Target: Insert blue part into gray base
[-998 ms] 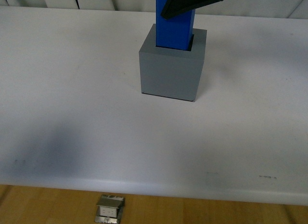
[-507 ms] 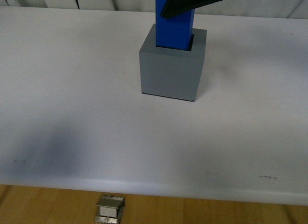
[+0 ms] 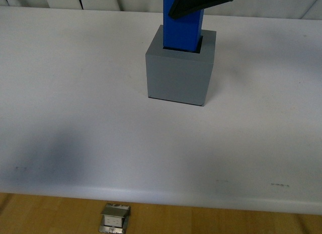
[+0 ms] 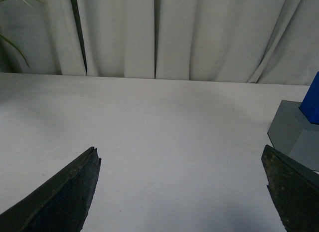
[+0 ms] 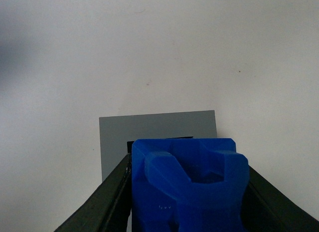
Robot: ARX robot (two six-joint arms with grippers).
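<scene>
L gripper [image 4: 179,151] hung w/ jaws spread wide, nothing btwn them but bare white table [image 4: 149,117]. The gray base [image 4: 291,132] sat outside those jaws, beyond one finger [image 4: 294,192], not touching it. R gripper [image 5: 189,192] was clamped on the blue part [image 5: 189,177], fingers [image 5: 107,197] pressed flat vs. two opposite sides near its top. The part stood upright btwn the jaws, lower end down in the base's recess, most of it above the rim. Base sat directly under the R jaws.
</scene>
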